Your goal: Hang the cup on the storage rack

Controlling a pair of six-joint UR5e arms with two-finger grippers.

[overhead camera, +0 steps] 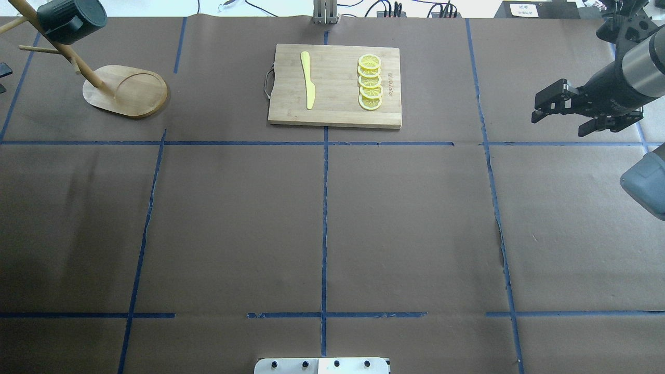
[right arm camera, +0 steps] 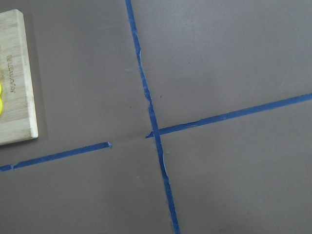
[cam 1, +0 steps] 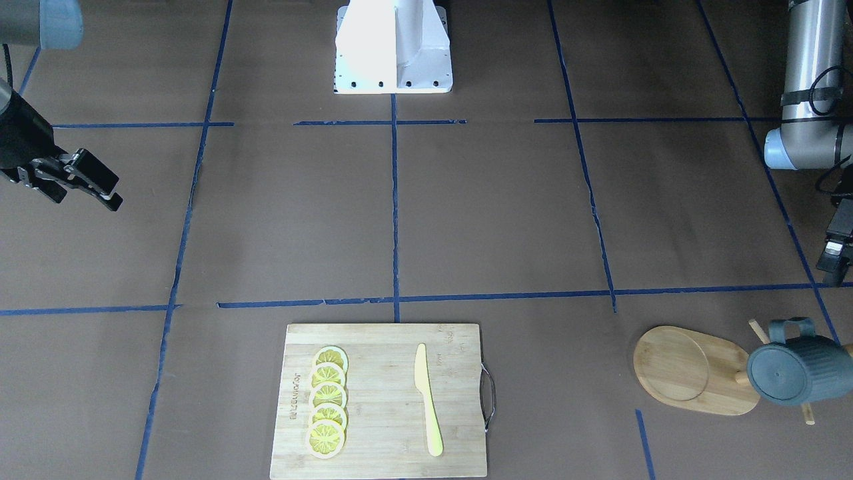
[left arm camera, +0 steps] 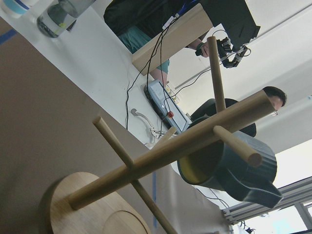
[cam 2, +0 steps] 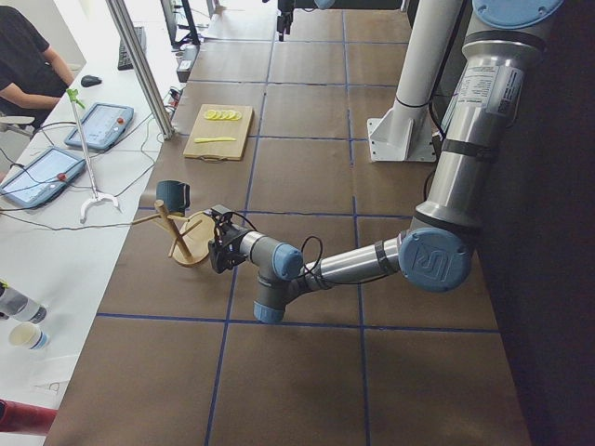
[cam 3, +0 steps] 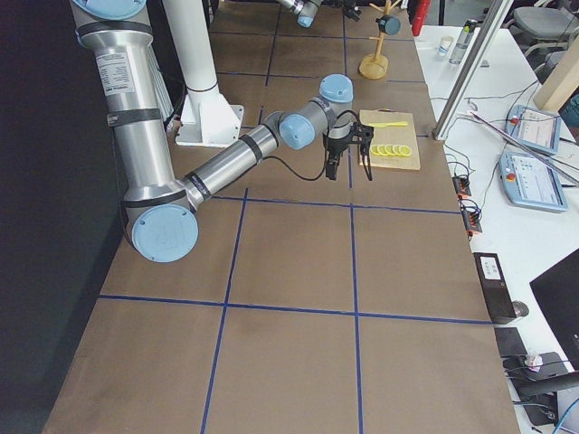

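We find the cup (cam 1: pixel 796 370) in the lower right corner of the front-facing view. It sits high on the storage rack (cam 1: pixel 673 367), whose oval base is fully visible while most of the post is covered by the mug. The handle loop points to the top of that frame. From no view can we tell which peg carries the cup, or whether the loop is threaded on one. In the left wrist view a short peg crosses in front of the ribbed body. A sliver of yellow interior faces the post, and the lettering is out of sight.

The left gripper (cam 2: pixel 219 243) is plain to see in the left view. The front-facing view cuts it off at the right edge, the overhead view shows only a dark scrap at the far left edge, and its own camera shows no fingers. It is spread open. It is near the rack's base, and it is not touching the cup.

The right gripper (overhead camera: pixel 560 123) hangs at the overhead frame's right side above the table (overhead camera: pixel 322 223), with its fingers parted and nothing between them. It is well away from the rack.

At the upper centre of that frame lies a cutting board (overhead camera: pixel 335 111) with a row of lemon slices (overhead camera: pixel 370 82) and a yellow knife (overhead camera: pixel 307 80).
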